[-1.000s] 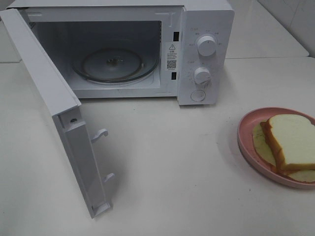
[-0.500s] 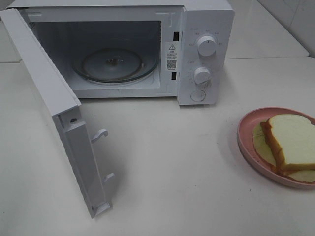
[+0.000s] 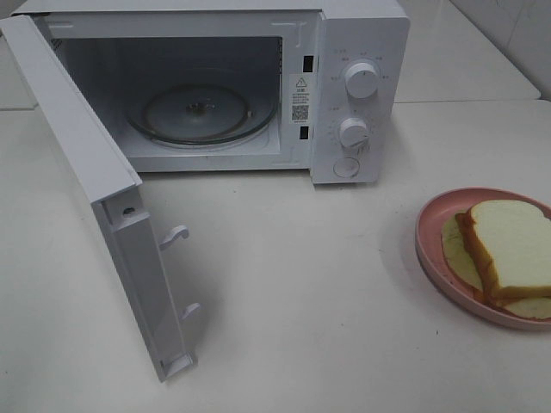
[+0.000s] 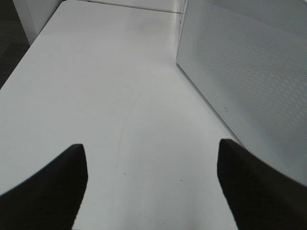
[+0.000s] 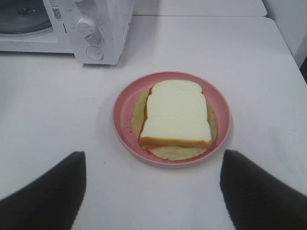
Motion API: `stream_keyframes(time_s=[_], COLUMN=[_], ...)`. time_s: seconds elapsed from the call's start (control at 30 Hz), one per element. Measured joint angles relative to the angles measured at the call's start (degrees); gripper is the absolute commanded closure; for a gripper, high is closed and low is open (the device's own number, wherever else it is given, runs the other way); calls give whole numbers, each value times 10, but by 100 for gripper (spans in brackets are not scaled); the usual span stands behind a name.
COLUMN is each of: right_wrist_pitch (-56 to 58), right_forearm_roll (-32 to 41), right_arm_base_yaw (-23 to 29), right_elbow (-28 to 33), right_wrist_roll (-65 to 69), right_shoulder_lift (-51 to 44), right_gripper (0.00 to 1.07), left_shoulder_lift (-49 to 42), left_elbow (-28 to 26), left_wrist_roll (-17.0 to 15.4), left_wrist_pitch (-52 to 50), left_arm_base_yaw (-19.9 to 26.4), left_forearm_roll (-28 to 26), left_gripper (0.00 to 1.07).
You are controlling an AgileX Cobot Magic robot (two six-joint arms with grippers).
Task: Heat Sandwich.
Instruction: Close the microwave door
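Ahead, the sandwich [image 5: 176,113] lies apart from the right pincer [image 5: 153,191], jaws spread wide.

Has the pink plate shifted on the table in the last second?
No. In the high view the plate sits in the same spot relative to the microwave, with the sandwich on it unchanged.

The microwave [image 3: 258,86] stands at the table's [image 3: 301,301] back, its door [image 3: 95,189] swung open leftward. The sandwich [image 3: 508,249] lies on a plate [image 3: 430,249] right of it, nearer the front.
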Motion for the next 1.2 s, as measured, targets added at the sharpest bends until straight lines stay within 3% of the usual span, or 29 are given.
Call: stream_keyframes(time_s=[0.87,1.2], right_wrist_pitch=[0,0], right_forearm_roll=[0,0], right_arm_base_yaw=[0,0], right_elbow=[0,0], right_wrist_roll=[0,0], right_shoulder_lift=[0,0], right_gripper=[31,31], left_shoulder_lift=[0,34], left_elbow=[-3,13], left_wrist_roll=[-2,26], left_wrist_pitch=[-5,-168], left_arm_base_yaw=[0,0], left_forearm_roll=[1,21], left_gripper=[35,35])
